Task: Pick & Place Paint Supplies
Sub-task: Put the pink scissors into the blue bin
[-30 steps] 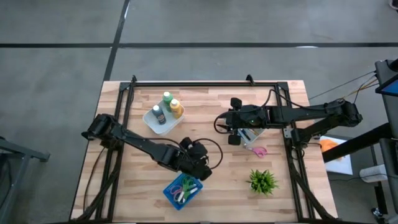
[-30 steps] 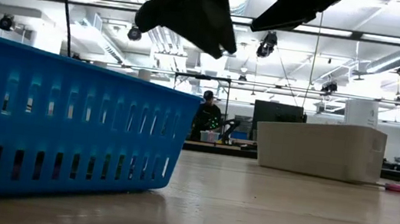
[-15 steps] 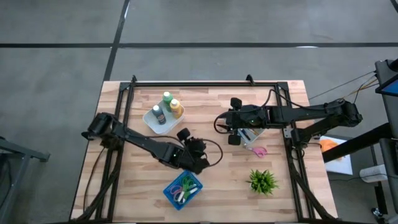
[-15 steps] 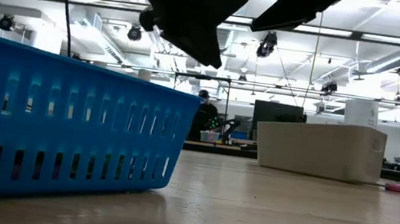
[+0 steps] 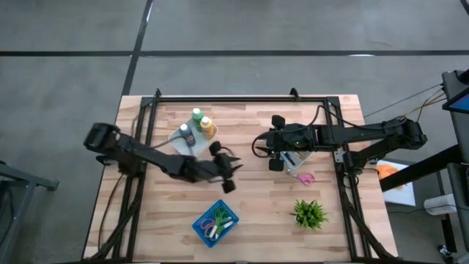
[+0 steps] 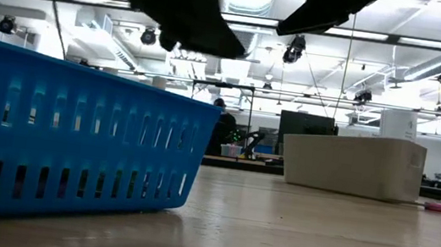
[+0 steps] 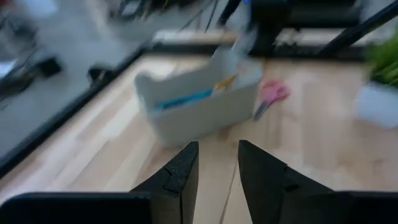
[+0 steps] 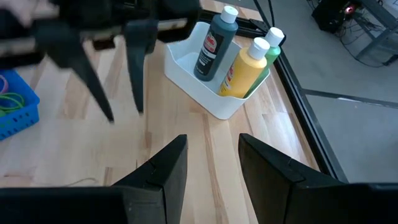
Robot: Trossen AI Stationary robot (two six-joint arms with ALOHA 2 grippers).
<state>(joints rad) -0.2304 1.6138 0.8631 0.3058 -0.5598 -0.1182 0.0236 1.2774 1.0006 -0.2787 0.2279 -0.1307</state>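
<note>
Left arm out over mid-counter with nothing in its fingers, right arm parked above the brush bin.

Left gripper [image 5: 229, 173] has its fingers spread narrowly and empty, hanging above the counter [image 5: 256, 213] between the white tray [image 5: 178, 144] and the blue basket [image 5: 215, 224]. Three bottles stand upright in that tray, just beside and behind the left gripper: green bottle [image 5: 196, 116], yellow-orange bottle [image 5: 207, 127], dark grey bottle [image 5: 185, 133]. Left arm looks nearer them. Right gripper [image 5: 272, 152], fingers parted and empty, hovers over the white bin [image 7: 199, 106]; one blue brush [image 7: 183, 99] lies lengthwise inside; other brushes can't be counted.
</note>
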